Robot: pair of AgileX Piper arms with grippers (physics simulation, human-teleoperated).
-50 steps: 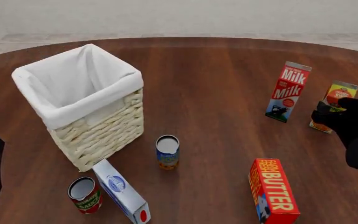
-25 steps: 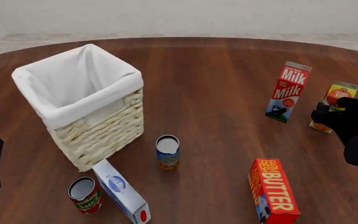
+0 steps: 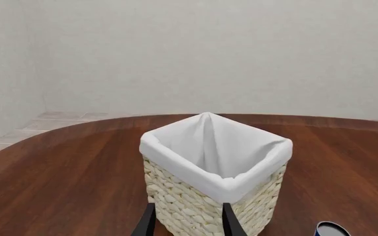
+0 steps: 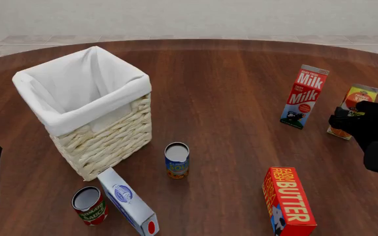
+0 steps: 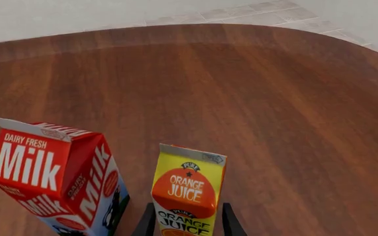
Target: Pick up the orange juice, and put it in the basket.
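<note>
Standing upright at about 3 o'clock on the round wooden table (image 4: 228, 98), the orange juice (image 4: 357, 105) is sitting near the right edge of the front view, partly covered by the dark right gripper (image 5: 187, 222). In the right wrist view the carton is rising between the two dark fingertips (image 5: 147, 223), one showing on each side of its lower body; the jaws are spread to either side of it, though whether the pads are actually touching the carton I cannot tell. A red-and-white milk carton (image 4: 304, 97) is standing just beside the juice, toward the table's centre, apart from it. The basket (image 4: 104, 132), pale wicker with a white cloth liner, is occupying roughly the 10 o'clock position, well apart from the juice. The left gripper (image 3: 187, 222) is pointing at the basket from the near side, its two fingertips parted with nothing between them; in the front view only a dark part of that arm is showing at the left edge. Near 6 o'clock a blue-and-orange can (image 4: 176, 160) is standing open end up, with a red tomato-sauce can (image 4: 89, 205) and a white-and-blue box (image 4: 128, 203) lying at about 7 o'clock in front of the basket. A red butter box (image 4: 287, 202) is lying near 5 o'clock.
</note>
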